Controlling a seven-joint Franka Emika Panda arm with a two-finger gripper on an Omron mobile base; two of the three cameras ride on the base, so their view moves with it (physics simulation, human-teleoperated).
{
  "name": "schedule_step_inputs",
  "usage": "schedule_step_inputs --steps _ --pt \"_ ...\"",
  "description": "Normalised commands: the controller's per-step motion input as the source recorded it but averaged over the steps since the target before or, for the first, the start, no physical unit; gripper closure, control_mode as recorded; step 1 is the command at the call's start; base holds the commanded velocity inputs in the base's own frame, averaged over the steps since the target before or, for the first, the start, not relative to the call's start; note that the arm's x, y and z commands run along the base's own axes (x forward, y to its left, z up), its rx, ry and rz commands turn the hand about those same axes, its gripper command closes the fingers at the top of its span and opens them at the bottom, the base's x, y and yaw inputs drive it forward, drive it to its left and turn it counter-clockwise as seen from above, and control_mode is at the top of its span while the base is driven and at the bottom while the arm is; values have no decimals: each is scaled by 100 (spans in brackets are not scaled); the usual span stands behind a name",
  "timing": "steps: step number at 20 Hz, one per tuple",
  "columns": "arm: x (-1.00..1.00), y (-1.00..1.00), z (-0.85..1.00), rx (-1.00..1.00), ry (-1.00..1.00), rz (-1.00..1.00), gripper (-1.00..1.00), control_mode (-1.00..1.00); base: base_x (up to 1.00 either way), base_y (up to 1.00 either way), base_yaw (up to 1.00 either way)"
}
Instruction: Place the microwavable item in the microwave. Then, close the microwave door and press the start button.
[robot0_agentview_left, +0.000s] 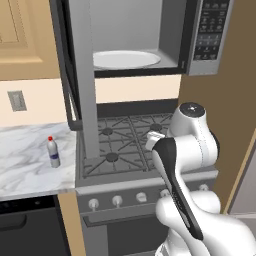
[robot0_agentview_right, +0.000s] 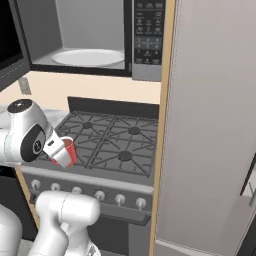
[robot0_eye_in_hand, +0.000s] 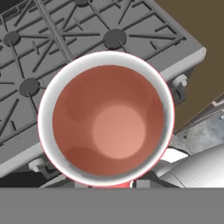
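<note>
The red cup (robot0_agentview_right: 68, 153) is up off the surface, carried at the end of the white arm above the front left part of the gas stove (robot0_agentview_right: 112, 145). From the right side I can see it tipped a little, poking out from under the gripper (robot0_agentview_right: 59, 149), with the grates beneath it and the row of knobs (robot0_agentview_right: 100, 195) along the stove's front edge below. Looking along the hand, the cup's mouth (robot0_eye_in_hand: 106, 119) is huge and close: pale rim, reddish inside, and the burner grates (robot0_eye_in_hand: 65, 39) running behind it. The fingers are clenched on the cup; I can't make out the fingertips themselves, but the cup hangs in the air with nothing else under it.

Up above, the microwave (robot0_agentview_left: 150, 35) stands open. Its round white turntable plate (robot0_agentview_left: 126, 59) is bare, the dark keypad panel (robot0_agentview_left: 211, 30) sits on the right, and the microwave door (robot0_agentview_left: 80, 75) is swung wide to the left, edge-on to me, hanging down past the stove's left side.

Off to the left, on the marble counter (robot0_agentview_left: 25, 160), a small clear bottle (robot0_agentview_left: 53, 152) with a red cap stands upright, well apart from the stove and the cup.
</note>
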Motion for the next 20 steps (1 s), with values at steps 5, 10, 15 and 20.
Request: schedule_step_inputs --steps 5,10,15,20 --pt "0 0 0 0 0 0 100 100 22 -15 -1" --pt "0 0 0 0 0 0 100 100 32 0 -6" --pt "0 0 0 0 0 0 100 100 34 -3 0" --pt "0 0 0 0 0 0 100 100 17 0 0"
